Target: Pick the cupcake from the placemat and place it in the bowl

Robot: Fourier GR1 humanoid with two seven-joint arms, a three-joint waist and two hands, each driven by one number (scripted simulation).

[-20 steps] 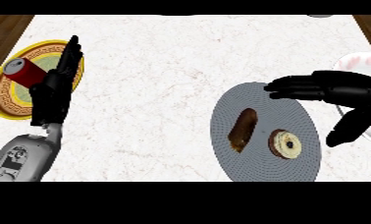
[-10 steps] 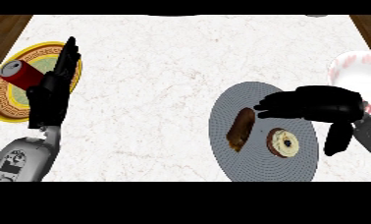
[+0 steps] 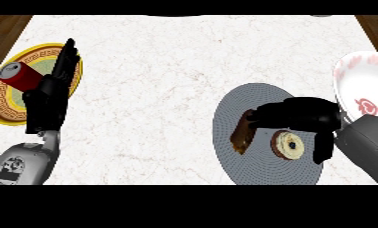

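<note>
the cupcake (image 3: 242, 133) lies on the grey placemat (image 3: 244, 102), beside a long brown pastry. the right hand (image 3: 299, 114) reaches beside it, not yet grasping it. soft and crumbly: hold its sides. the left hand (image 3: 48, 97) rests released.

- The placemat (image 3: 244, 172) lies on the desk (image 3: 170, 62) at near right, carrying the cupcake (image 3: 242, 133) right of a long brown pastry.
- The bowl (image 3: 354, 79) sits right, beyond it.
- A plate (image 3: 15, 114) with a can (image 3: 21, 76) lies far left.
</note>
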